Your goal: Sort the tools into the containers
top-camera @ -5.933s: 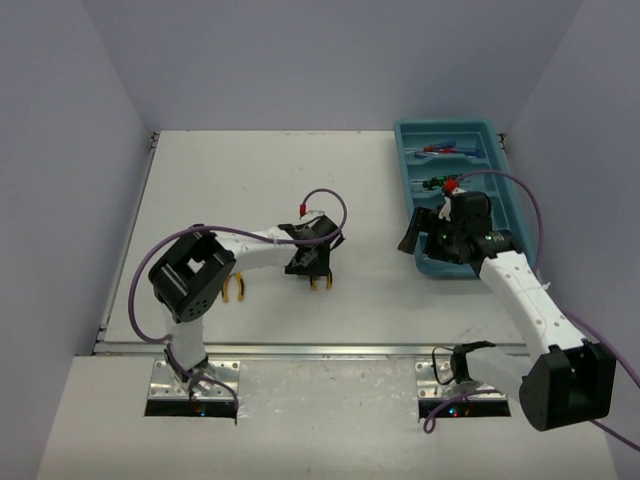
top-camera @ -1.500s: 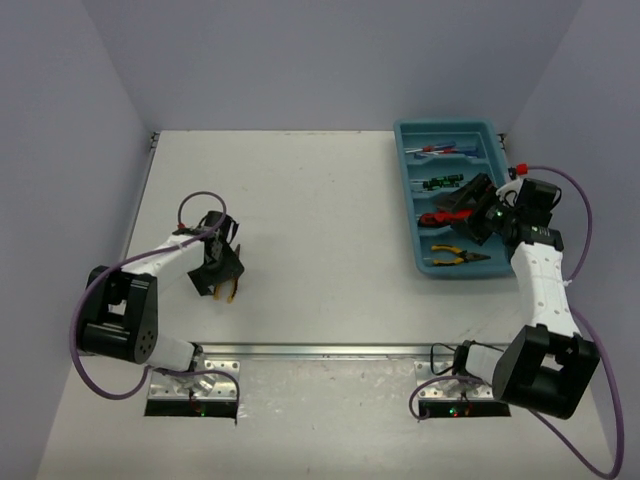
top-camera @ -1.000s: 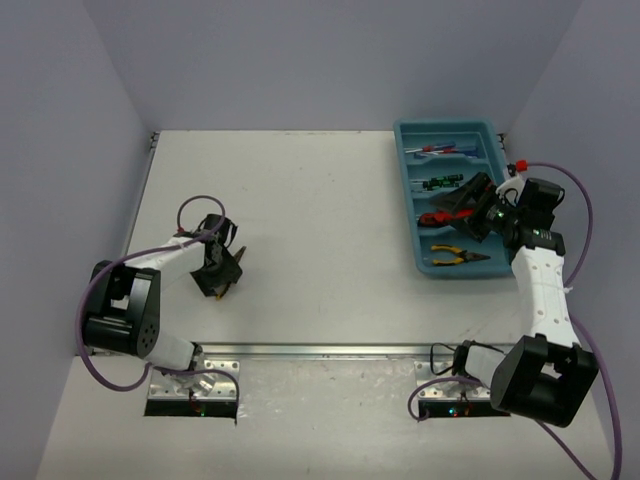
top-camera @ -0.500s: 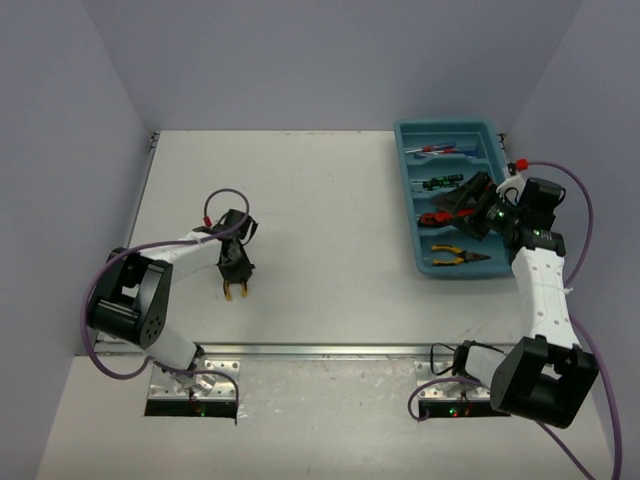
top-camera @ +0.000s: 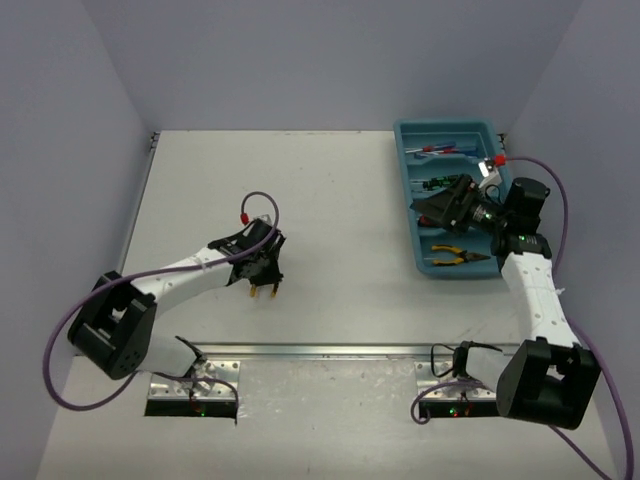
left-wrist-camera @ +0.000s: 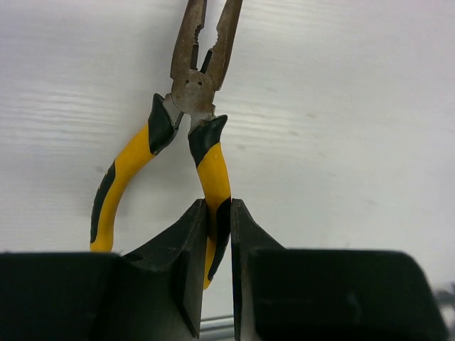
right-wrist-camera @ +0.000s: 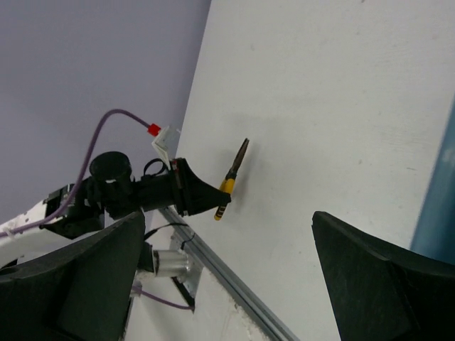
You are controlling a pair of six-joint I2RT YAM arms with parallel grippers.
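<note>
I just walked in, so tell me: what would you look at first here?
The yellow-handled pliers left of the table's middle, with the left claw pinched shut on one handle. Then the teal tray at the far right, tools inside, and the right claw wide open over it.

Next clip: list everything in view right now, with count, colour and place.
held pliers: one, yellow-black handles, left of table centre.
tray pliers: one, yellow handles, nearest compartment.
screwdrivers: two seen, black-green, second compartment from far end.
far-compartment tools: several, blue and red, count unclear.
tray: one, teal, table's far right.
table: one, white.
left gripper: black, shut on held pliers' handle.
right gripper: black, open, over the tray's middle.
</note>
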